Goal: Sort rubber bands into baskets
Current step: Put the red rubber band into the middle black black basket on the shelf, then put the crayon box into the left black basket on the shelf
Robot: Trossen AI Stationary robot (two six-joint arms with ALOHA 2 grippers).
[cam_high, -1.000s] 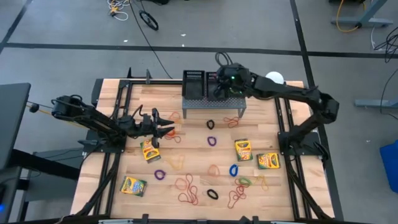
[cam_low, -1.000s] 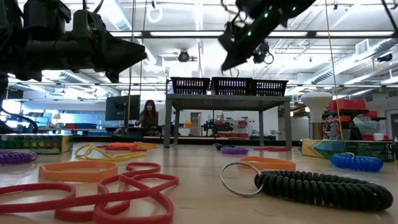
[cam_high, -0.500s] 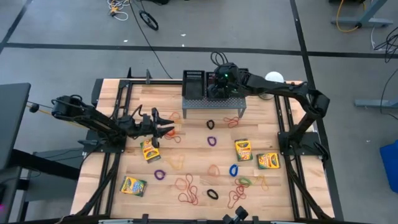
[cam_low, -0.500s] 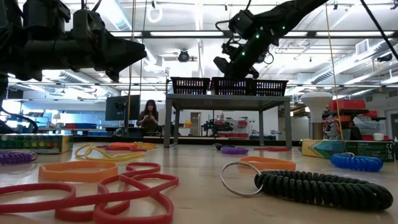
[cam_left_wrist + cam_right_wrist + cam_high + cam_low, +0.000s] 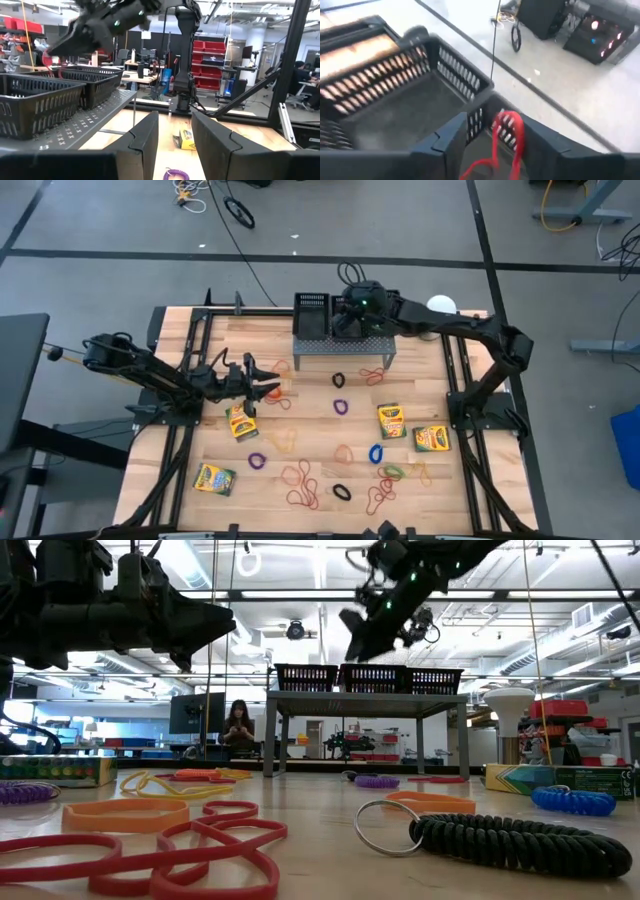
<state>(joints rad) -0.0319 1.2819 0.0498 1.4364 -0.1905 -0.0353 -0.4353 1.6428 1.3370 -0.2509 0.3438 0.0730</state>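
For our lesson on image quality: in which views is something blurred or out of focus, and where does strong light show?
Right wrist view: motion-smeared, the red rubber band and basket soft. Low view: the nearest red bands are out of focus, bright ceiling lights behind silhouette the arms. Left wrist view: the right gripper over the baskets is blurred. High view: evenly lit, sharp.

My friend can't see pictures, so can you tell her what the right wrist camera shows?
A red rubber band hangs between the right gripper's two dark, spread fingers, right over black mesh baskets. Past the baskets lies a grey floor with a black cable running across it.
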